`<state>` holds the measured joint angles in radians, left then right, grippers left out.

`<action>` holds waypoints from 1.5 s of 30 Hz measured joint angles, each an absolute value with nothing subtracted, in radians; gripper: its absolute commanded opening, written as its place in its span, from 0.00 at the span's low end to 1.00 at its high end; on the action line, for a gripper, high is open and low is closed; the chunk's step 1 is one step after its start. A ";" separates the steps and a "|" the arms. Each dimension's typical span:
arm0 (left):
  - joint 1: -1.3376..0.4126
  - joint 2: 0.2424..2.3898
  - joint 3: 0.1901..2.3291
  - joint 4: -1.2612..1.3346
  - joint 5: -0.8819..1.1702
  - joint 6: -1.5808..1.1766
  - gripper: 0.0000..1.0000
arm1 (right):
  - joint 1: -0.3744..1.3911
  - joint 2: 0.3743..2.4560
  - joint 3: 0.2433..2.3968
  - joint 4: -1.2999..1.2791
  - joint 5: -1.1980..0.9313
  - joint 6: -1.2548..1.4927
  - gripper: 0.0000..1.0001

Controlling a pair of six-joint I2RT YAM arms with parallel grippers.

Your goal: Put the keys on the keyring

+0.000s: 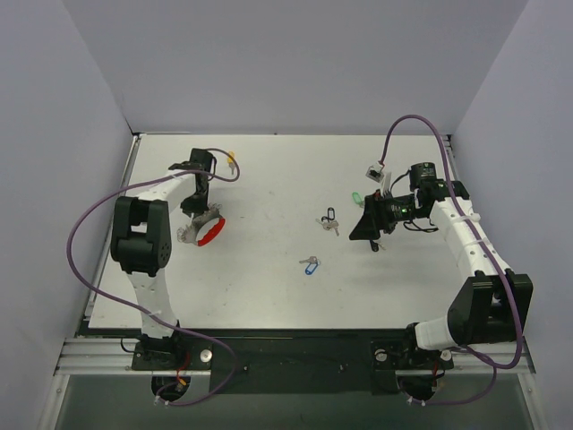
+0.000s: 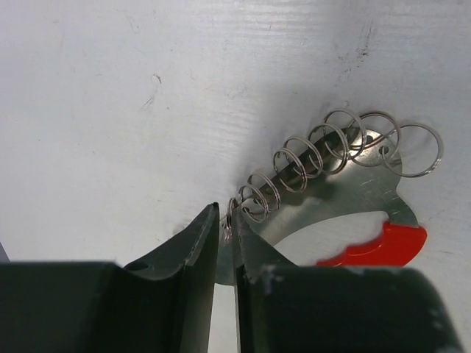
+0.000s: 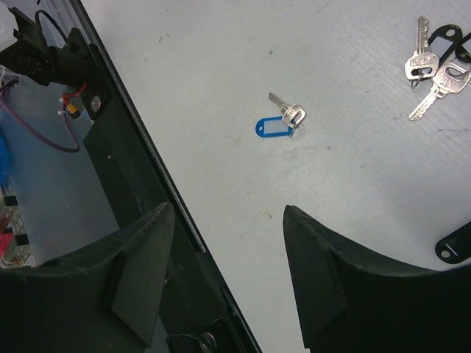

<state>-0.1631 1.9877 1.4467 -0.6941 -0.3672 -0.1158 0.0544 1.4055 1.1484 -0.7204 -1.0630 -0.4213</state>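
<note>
The keyring (image 2: 346, 202) is a curved silver plate with a red section (image 2: 375, 246) and a row of small wire rings (image 2: 316, 151). It lies on the table at the left (image 1: 204, 233). My left gripper (image 2: 227, 215) is shut at the middle of the keyring's outer edge, among the rings; in the top view the gripper (image 1: 199, 213) stands right over it. The keys lie apart: one with a blue tag (image 3: 276, 125) (image 1: 311, 265), a black-tagged pair (image 3: 434, 62) (image 1: 329, 220), one with a green tag (image 1: 358, 199) and one with a yellow tag (image 1: 233, 164). My right gripper (image 3: 228, 208) (image 1: 365, 228) hovers open and empty.
The table's black front rail (image 3: 140, 169) crosses the right wrist view, with cables and electronics (image 3: 44, 59) beyond it. A small black piece (image 3: 456, 246) lies at that view's right edge. A grey connector on a purple cable (image 1: 374, 170) hangs near the right arm.
</note>
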 measured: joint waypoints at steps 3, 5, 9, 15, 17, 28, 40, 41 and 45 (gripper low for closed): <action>-0.163 2.003 1.455 -0.696 -0.367 -0.115 0.20 | 0.054 1.406 1.148 -0.723 -1.063 -0.423 0.56; -0.163 2.009 1.455 -0.699 -0.367 -0.114 0.19 | 0.054 1.406 1.148 -0.723 -1.063 -0.424 0.56; -0.163 2.012 1.456 -0.702 -0.367 -0.113 0.15 | 0.054 1.406 1.148 -0.723 -1.063 -0.424 0.56; -0.165 2.012 1.456 -0.704 -0.368 -0.108 0.00 | 0.054 1.406 1.148 -0.724 -1.063 -0.426 0.56; -0.168 2.012 1.456 -0.704 -0.369 -0.104 0.00 | 0.054 1.406 1.148 -0.724 -1.063 -0.427 0.56; -0.199 1.927 1.427 -0.686 -0.382 -0.088 0.00 | 0.054 1.406 1.148 -0.730 -1.063 -0.434 0.56; -0.242 1.440 1.174 -0.485 -0.315 0.006 0.00 | 0.093 1.424 1.174 -0.802 -1.062 -0.530 0.56; -0.242 1.414 1.150 -0.470 -0.293 0.015 0.00 | 0.100 1.426 1.181 -0.820 -1.061 -0.551 0.56; -0.241 1.269 1.047 -0.397 -0.155 0.054 0.00 | 0.149 1.439 1.218 -0.913 -1.059 -0.684 0.58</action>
<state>-0.2405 1.2694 1.0470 -0.3969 -0.1547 0.0544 0.1486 1.4391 1.2179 -0.9131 -1.0588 -0.6838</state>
